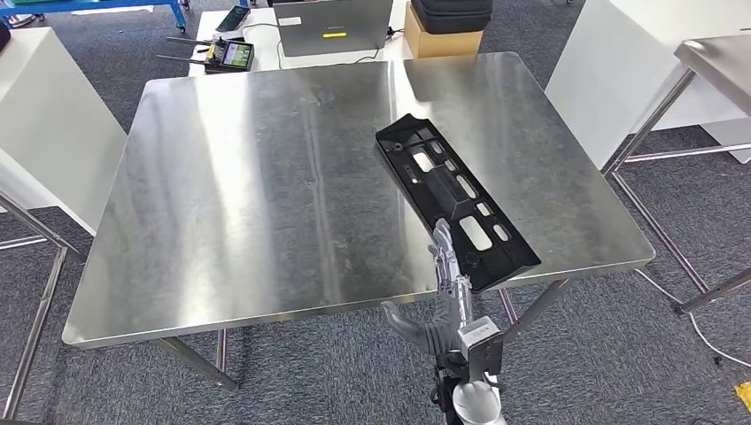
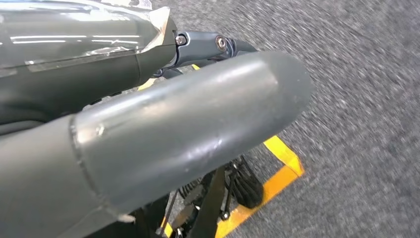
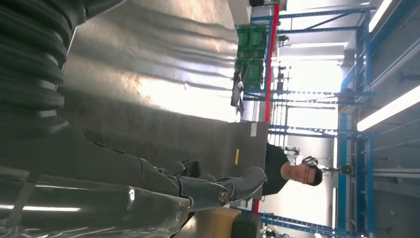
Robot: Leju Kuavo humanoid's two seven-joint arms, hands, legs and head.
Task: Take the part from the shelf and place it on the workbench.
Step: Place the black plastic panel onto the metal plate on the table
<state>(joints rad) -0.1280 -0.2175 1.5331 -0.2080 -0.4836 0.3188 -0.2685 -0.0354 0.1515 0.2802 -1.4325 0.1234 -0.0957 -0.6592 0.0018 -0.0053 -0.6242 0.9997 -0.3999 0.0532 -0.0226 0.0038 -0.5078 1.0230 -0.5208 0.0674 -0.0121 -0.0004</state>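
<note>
In the head view you see the black part (image 1: pixel 456 202), a long flat plastic panel with slots, lying diagonally on the steel workbench (image 1: pixel 266 195), right of the frame's centre. Its upper end points toward the middle of the bench top; its lower end juts just past the bench's near edge at the lower right.

Your right hand (image 1: pixel 450 270) comes up from the bottom of the frame and its fingers (image 1: pixel 443 243) lie against the lower end of the part's left edge, with the thumb (image 1: pixel 403 320) spread out to the left, clear of the part. The fingers do not pinch the part but merely touch it.

In the left wrist view your left hand (image 2: pixel 148 144) hangs over grey carpet, its thick grey thumb (image 2: pixel 188 129) across the frame; you cannot tell how its fingers stand.

At the top of the head view a laptop (image 1: pixel 332 27) and a cardboard box (image 1: pixel 440 40) sit on a white table behind the bench. In the right wrist view a person (image 3: pixel 289 171) stands beyond the bench.
</note>
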